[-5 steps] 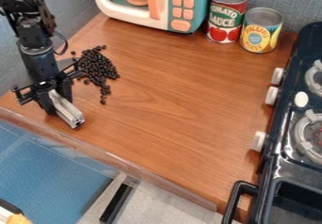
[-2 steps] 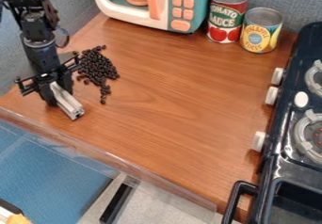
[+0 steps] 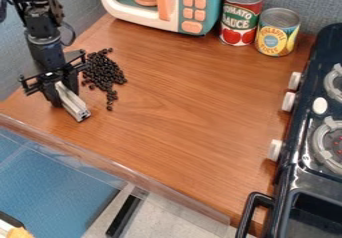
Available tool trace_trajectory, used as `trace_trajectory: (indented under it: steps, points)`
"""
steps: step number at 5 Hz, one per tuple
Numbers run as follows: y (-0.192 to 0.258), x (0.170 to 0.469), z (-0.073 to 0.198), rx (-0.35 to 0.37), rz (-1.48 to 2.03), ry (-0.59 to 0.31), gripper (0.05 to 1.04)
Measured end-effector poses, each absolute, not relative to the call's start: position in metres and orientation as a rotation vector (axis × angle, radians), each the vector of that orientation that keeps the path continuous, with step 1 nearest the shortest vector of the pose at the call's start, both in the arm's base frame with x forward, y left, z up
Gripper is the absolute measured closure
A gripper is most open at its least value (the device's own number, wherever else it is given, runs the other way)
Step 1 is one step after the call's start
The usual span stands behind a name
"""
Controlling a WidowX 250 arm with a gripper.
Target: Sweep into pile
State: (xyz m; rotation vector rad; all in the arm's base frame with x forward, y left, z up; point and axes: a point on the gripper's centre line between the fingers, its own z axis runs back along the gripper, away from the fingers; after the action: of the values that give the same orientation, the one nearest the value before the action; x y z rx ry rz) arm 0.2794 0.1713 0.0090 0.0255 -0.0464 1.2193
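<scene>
The gripper (image 3: 61,92) hangs low over the left part of the wooden counter, shut on a short silver metal bar (image 3: 73,103) that slants down toward the front right. Just right of and behind the gripper lies a pile of small black beads (image 3: 103,71), gathered thickly at the back and trailing forward in a thin tail. The bar's free end is to the left of that tail and a little in front of it, apart from the beads. Part of the pile's left side is close behind the gripper's side frame.
A toy microwave (image 3: 184,12) stands at the back, with a red tomato can (image 3: 241,17) and a yellow can (image 3: 276,34) beside it. The black toy stove (image 3: 314,132) lines the right side. A clear rail (image 3: 120,168) runs along the counter's front edge.
The gripper has moved back, away from the front edge, and slightly right with the silver bar in it. The beads look the same as before.
</scene>
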Motion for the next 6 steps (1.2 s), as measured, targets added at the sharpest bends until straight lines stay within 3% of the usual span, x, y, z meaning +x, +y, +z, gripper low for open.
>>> trace_trajectory:
  steps: [6]
  points:
    - [0.141, 0.321, 0.007, 0.036, 1.209, -0.089, 0.701]
